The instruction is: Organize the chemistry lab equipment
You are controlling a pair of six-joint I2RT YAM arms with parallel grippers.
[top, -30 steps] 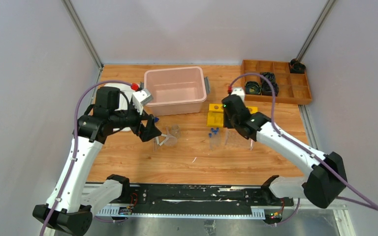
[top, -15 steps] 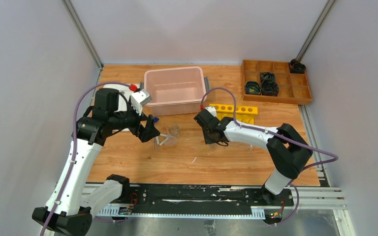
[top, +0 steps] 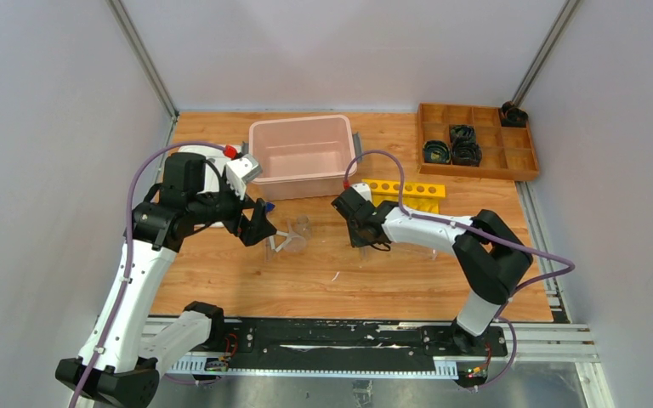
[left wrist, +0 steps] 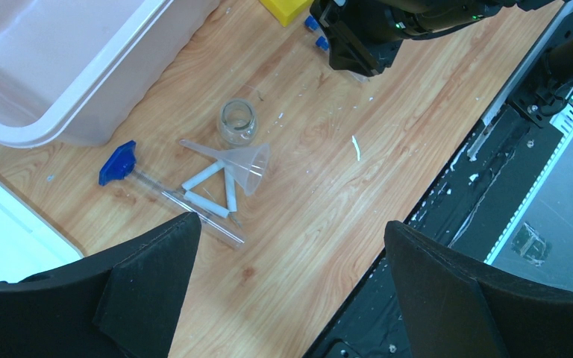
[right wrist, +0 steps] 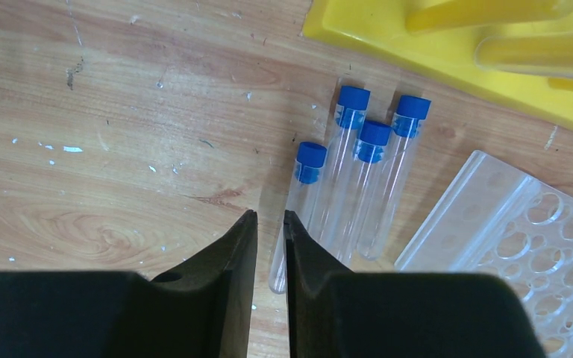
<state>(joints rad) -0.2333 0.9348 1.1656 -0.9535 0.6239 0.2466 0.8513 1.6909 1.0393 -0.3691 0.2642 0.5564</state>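
Note:
Several clear tubes with blue caps (right wrist: 358, 186) lie side by side on the wood, between the yellow tube rack (right wrist: 448, 52) and the clear rack (right wrist: 522, 224). My right gripper (right wrist: 270, 214) hovers at the leftmost tube (right wrist: 307, 179), jaws a narrow gap apart, gripping nothing. That tube's round end shows under the gap. My left gripper (left wrist: 291, 221) is wide open and empty, above bare wood near the funnel (left wrist: 250, 164), the small clear beaker (left wrist: 237, 121) and a thin clear rod (left wrist: 186, 205) with a blue end. In the top view the right gripper (top: 364, 238) covers the tubes.
A pink bin (top: 303, 157) stands behind the beaker, close to the left gripper (top: 259, 225). The wooden tray (top: 510, 144) with black rings (top: 451, 151) sits at the back right. Three short white pieces (left wrist: 205, 177) lie by the funnel. The black rail (top: 349, 336) runs along the near edge.
My right arm swung left from over the clear rack to the tubes, and came down low, its jaws narrowing. The left arm and the things on the table have not moved.

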